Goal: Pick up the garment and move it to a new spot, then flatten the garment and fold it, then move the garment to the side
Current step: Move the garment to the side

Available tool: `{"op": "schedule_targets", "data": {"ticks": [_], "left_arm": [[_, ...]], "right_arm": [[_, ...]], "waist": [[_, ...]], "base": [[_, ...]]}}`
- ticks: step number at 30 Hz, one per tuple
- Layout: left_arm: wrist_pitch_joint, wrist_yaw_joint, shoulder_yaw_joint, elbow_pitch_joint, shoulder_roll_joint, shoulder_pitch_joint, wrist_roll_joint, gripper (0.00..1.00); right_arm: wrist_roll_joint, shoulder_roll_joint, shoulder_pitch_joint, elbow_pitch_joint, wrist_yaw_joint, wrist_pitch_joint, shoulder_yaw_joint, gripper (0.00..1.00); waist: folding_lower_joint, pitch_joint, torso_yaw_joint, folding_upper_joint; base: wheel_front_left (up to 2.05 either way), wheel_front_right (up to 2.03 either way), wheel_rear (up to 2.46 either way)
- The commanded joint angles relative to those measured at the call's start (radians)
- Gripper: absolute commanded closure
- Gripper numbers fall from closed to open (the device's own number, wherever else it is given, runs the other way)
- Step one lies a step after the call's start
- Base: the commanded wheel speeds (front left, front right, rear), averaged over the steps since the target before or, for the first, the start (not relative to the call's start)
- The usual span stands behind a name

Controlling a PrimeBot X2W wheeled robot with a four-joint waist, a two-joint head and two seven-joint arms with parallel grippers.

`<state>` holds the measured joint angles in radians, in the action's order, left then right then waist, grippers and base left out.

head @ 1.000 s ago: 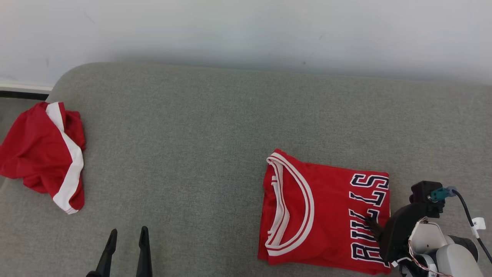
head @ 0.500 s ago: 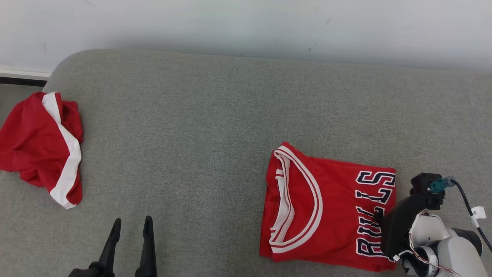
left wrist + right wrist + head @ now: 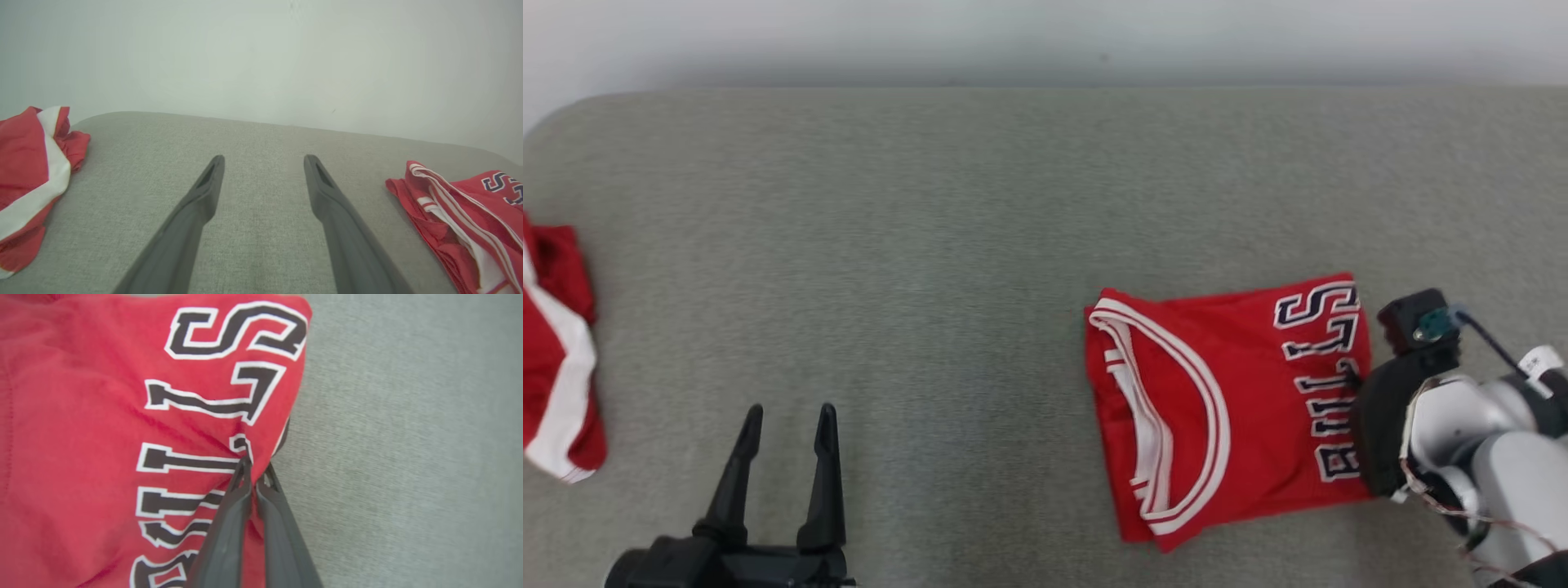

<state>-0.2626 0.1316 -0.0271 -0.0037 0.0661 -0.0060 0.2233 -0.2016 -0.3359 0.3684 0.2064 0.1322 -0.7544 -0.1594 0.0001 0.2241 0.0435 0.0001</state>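
Shut within the last second with the right gripper (image 3: 254, 467) — fingers spread before, now pressed together on the lettered edge of the red Bulls jersey (image 3: 1241, 392), pinching cloth beside the second L, right at the border with bare upholstery. Seen now from a head camera turned since then. Lying folded on the right half of the grey fabric cushion (image 3: 931, 245), white neckline trim toward the middle, lettering toward the robot's right, near corner slightly skewed. Puckered at the pinch, fairly flat elsewhere. Holding nothing in the left gripper (image 3: 791, 408) — fingers spread wide over bare cushion at the near left. Plenty of open grey between that gripper and the jersey's neckline edge, and more beyond the jersey up to the pale wall (image 3: 1045, 33). Crumpled at the far left edge of the cushion, well apart from the jersey: a red garment with a white stripe (image 3: 556, 384), partly cut off in the head view
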Motion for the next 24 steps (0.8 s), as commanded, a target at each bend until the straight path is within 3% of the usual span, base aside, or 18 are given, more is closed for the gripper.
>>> {"op": "schedule_targets", "data": {"ticks": [1,12,17,24], "left_arm": [[-0.003,-0.002,0.004,-0.019,0.013,-0.020,-0.011,0.00],[-0.003,-0.002,0.018,-0.121,0.082,-0.061,-0.038,0.00],[-0.003,-0.002,0.007,-0.167,0.120,-0.084,-0.054,0.00],[-0.003,-0.002,-0.006,-0.221,0.163,-0.105,-0.067,0.00]], "right_arm": [[-0.021,-0.053,0.028,-0.012,-0.003,0.012,-0.028,1.00],[-0.076,-0.270,0.192,0.038,-0.003,0.121,-0.203,1.00],[-0.075,-0.321,0.263,0.103,-0.003,0.220,-0.207,1.00],[-0.044,-0.358,0.318,0.179,-0.003,0.356,-0.167,1.00]], "waist": [[-0.0001,0.057,-0.091,-0.0001],[-0.0001,0.152,-0.296,-0.0001],[-0.0001,0.204,-0.356,-0.0001],[-0.0001,0.266,-0.387,-0.0001]], "base": [[0.00,0.00,0.00],[0.00,0.00,0.00],[0.00,0.00,0.00],[0.00,0.00,0.00]]}}
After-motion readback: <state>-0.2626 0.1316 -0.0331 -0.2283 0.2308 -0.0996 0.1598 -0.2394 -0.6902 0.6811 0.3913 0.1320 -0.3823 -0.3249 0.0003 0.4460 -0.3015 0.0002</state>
